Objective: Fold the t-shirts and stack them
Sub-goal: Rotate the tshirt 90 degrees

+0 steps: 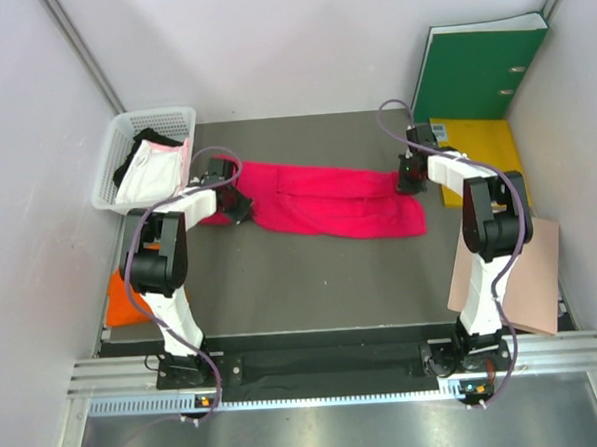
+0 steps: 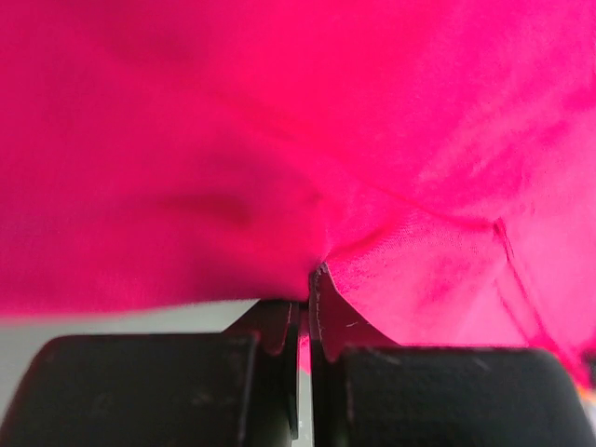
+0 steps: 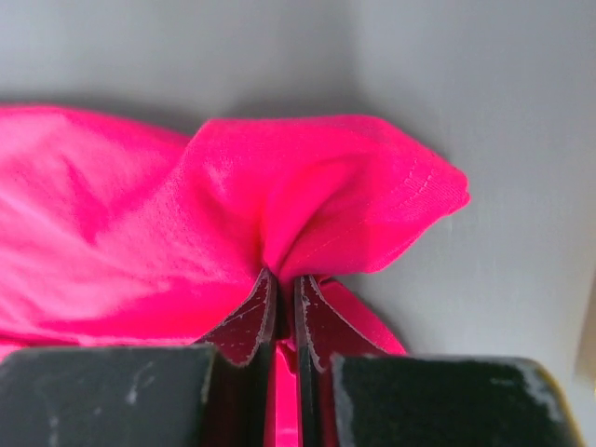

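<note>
Stretched across table [image 1: 312, 283] centre: magenta t-shirt [image 1: 327, 197], soft, light, limp. Pinched tight at nine o'clock by left gripper [image 1: 234, 203], at three o'clock by right gripper [image 1: 409, 181]; probably hem edges, sound holds against sagging.

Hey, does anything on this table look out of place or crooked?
Nothing is spilled or torn. The red shirt lies slanted and bunched, pinched at its ends by the left fingers and right fingers. The tan sheet sits crooked, overhanging the right edge of the table.
</note>
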